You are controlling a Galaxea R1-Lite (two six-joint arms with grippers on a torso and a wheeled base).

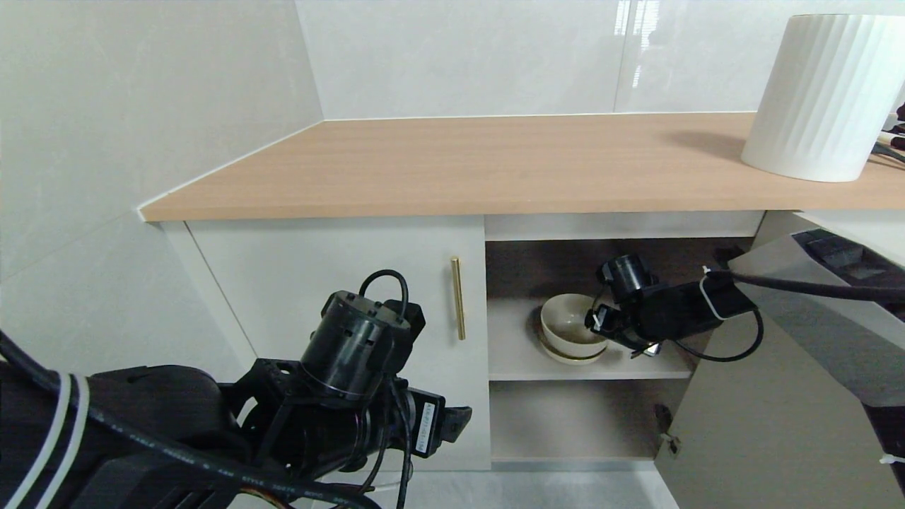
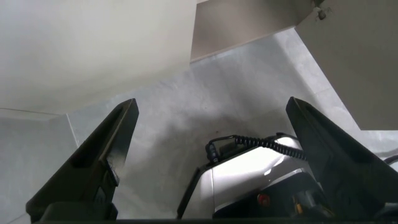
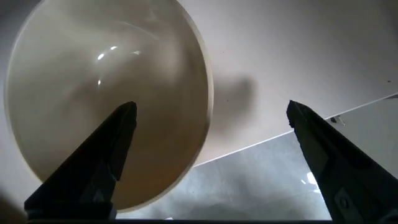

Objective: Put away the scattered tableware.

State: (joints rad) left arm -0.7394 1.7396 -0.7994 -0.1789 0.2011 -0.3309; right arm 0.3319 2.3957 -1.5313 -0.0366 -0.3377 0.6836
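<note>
Fingers [image 3: 99, 168] of the right gripper [image 1: 615, 336] are spread wide, holding nothing.
A round, shiny cream bowl [image 1: 565, 325] sits on the shelf [image 1: 516, 360] just beside them; the left gripper [image 2: 211, 106] gapes empty too.

Pale kitchen corner with a wood-topped cabinet
A wooden countertop [image 1: 459, 162] is spanning the middle, meeting glossy pale walls [image 1: 106, 127] at 9 and 12 o'clock; beneath, the left door [image 1: 318, 276] with its brass handle [image 1: 458, 297] is sitting closed, the right door [image 1: 749, 417] at 4 o'clock is hanging open; light is glinting at 1 o'clock
</note>
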